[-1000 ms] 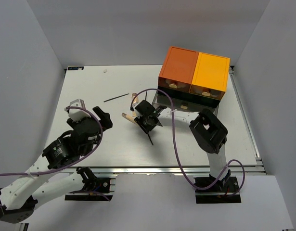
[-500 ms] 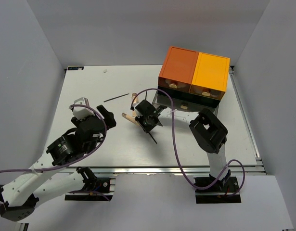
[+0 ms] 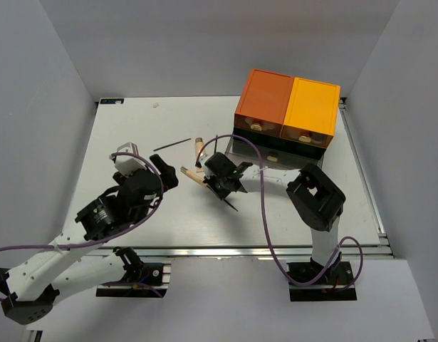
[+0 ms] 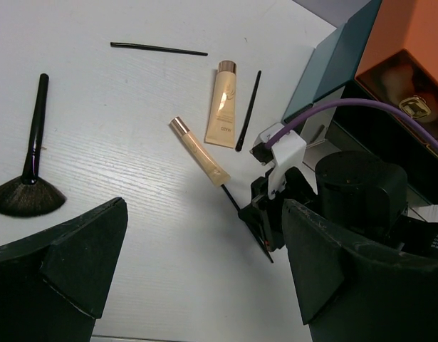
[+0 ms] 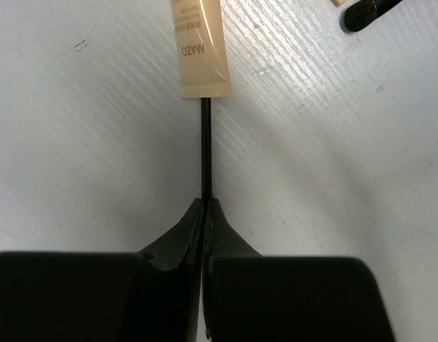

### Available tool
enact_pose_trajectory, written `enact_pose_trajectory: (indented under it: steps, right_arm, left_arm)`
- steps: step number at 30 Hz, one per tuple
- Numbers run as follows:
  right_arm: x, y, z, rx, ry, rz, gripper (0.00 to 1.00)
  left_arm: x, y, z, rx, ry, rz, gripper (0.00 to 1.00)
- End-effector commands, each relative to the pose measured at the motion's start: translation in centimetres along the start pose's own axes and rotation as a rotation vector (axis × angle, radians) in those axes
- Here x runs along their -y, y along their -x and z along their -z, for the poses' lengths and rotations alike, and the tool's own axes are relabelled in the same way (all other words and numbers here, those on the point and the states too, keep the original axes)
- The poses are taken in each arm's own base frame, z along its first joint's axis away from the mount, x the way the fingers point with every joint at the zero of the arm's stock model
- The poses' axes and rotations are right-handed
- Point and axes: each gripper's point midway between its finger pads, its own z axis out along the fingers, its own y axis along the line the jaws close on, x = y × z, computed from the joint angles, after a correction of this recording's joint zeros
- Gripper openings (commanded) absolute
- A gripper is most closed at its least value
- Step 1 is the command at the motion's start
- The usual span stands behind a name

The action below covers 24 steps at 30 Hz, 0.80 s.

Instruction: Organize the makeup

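Observation:
My right gripper [image 5: 205,203] is shut on a thin black pencil [image 5: 205,149], low over the table. The pencil's far end meets the tan stick [image 5: 197,50]. In the top view this gripper [image 3: 220,182] is at mid-table, with the pencil [image 3: 233,206] sticking out in front of it. My left gripper [image 4: 204,271] is open and empty, above the table just left of the right gripper [image 4: 265,214]. The left wrist view shows a black fan brush [image 4: 26,178], a second thin pencil [image 4: 158,49], the beige tube [image 4: 222,103], a slim black brush [image 4: 248,110] and the tan stick [image 4: 199,151].
The orange-and-dark drawer box [image 3: 286,114] stands at the back right, close behind the right gripper. A dark teal panel of it [image 4: 332,64] juts toward the makeup. The right arm's purple cable [image 3: 260,206] loops over the table. Grey walls enclose the table on three sides.
My left arm has moved forward and right, toward the makeup. My right gripper has shifted slightly right with the pencil, whose free end has swung to the right.

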Motion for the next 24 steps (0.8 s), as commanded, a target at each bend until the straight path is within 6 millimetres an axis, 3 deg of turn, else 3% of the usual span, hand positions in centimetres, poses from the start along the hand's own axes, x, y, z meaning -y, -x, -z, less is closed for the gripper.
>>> enact_pose_trajectory:
  steps: [1, 5, 10, 13, 16, 18, 20, 22, 24]
  right_arm:
    - [0.4, -3.3, 1.0, -0.113, 0.002, 0.004, 0.0]
    - [1.4, 0.1, 3.6, -0.006, -0.008, 0.015, 0.0]
    - [1.3, 1.7, 5.5, 0.036, 0.018, 0.017, 0.0]
    - [0.7, 2.7, 6.8, 0.075, 0.054, 0.025, 0.0]
    - [-1.4, 3.8, 8.4, 0.131, 0.176, 0.057, 0.0]
    - [-3.0, 6.1, 11.9, 0.253, 0.271, 0.13, 0.0]
    - [-3.7, 7.9, 14.0, 0.347, 0.316, 0.176, 0.0]
    - [-3.7, 10.3, 16.5, 0.442, 0.314, 0.22, 0.0]
    - [-2.2, 12.8, 19.6, 0.532, 0.297, 0.239, 0.0]
  left_arm:
    - [0.5, 1.4, 0.6, 0.026, -0.021, 0.039, 0.98]
    - [0.2, 1.7, 0.7, 0.04, -0.014, 0.041, 0.98]
    - [0.3, 1.3, 0.5, 0.036, -0.021, 0.046, 0.98]
    - [0.5, 1.1, 0.3, 0.033, -0.027, 0.051, 0.98]
    - [0.8, 0.9, 0.0, 0.031, -0.025, 0.05, 0.98]
    - [1.2, 1.2, -0.1, 0.041, -0.03, 0.065, 0.98]
    - [1.7, 1.5, -0.1, 0.052, -0.047, 0.075, 0.98]
    - [2.1, 2.0, -0.1, 0.063, -0.053, 0.084, 0.98]
    - [2.4, 2.2, -0.3, 0.074, -0.051, 0.083, 0.98]
